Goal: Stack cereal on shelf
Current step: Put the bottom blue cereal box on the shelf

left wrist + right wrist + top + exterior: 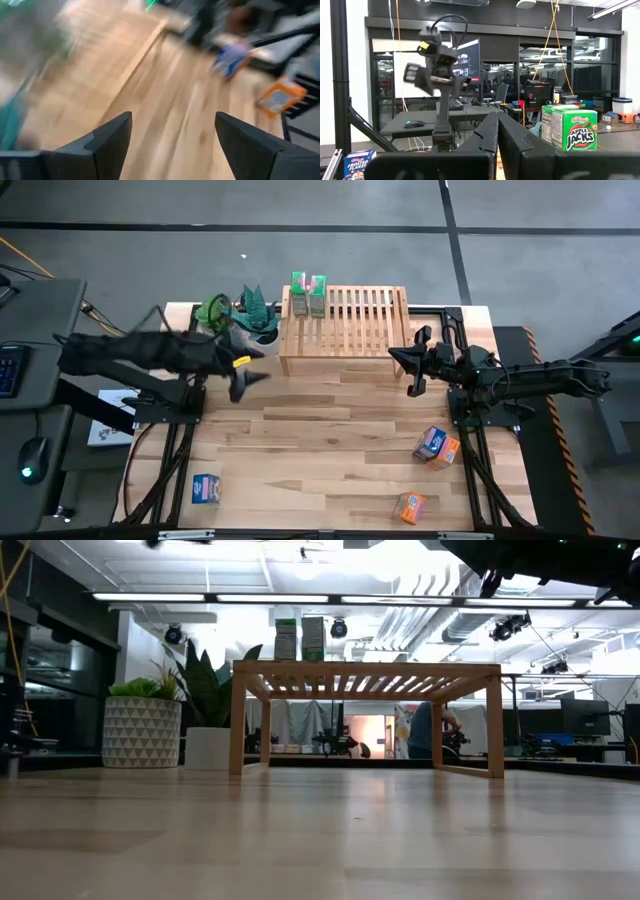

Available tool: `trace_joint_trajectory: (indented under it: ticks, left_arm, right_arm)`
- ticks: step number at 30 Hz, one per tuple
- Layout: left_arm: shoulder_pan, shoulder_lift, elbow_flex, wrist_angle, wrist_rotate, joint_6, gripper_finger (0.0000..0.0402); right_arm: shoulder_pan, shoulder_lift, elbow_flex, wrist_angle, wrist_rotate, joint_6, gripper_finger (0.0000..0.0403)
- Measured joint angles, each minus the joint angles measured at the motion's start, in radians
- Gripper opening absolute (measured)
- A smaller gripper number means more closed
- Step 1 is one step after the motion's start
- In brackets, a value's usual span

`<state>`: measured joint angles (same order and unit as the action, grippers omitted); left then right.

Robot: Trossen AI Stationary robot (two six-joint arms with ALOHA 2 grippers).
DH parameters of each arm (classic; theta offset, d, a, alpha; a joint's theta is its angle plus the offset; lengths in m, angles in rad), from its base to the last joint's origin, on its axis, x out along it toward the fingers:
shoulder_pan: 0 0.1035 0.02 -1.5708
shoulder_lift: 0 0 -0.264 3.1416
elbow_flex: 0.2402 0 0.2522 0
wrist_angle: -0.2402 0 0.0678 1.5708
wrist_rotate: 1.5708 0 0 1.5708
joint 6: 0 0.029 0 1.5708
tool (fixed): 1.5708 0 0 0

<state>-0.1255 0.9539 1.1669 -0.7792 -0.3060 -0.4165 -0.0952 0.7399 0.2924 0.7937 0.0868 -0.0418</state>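
The shelf (350, 320) stands at the table's far middle. Two green cereal boxes (308, 294) stand upright, side by side, on its slatted top at the far left corner; the low view shows them there too (300, 639). My left gripper (172, 145) is open and holds nothing. It hangs over the table (248, 380) just left of the shelf's near left leg. My right gripper (497, 131) is shut and holds nothing. It hovers at the shelf's near right corner (400, 358). A green box (576, 131) shows beyond its fingers.
A blue box (207, 490) lies near the table's near left corner. A blue box (430, 441) and an orange box (447, 451) lie together at the near right, with another orange box (410, 505) nearer the front edge. Potted plants (245, 315) stand left of the shelf.
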Motion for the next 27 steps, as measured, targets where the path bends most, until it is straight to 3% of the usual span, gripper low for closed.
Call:
trace_joint_trajectory:
  ticks: [4,9,19,27]
  left_arm:
    - [-0.027,0.095,0.224,-0.464,0.013,-0.433,0.0278]
    - [-0.2,0.183,0.243,-0.783,0.112,-0.939,0.0278]
    - [-0.601,0.413,0.186,-0.75,0.258,-1.512,0.0278]
    - [-0.903,0.555,0.186,-0.638,0.191,-1.944,0.0278]
  right_arm:
    - [0.0,0.0,0.0,-0.003,0.0,0.018,0.0]
    - [0.0,0.0,0.0,-0.004,0.0,0.026,0.0]
    - [-0.003,0.0,0.0,-0.02,0.0,-0.009,0.0]
    - [-0.003,0.0,0.0,-0.019,0.0,-0.011,0.0]
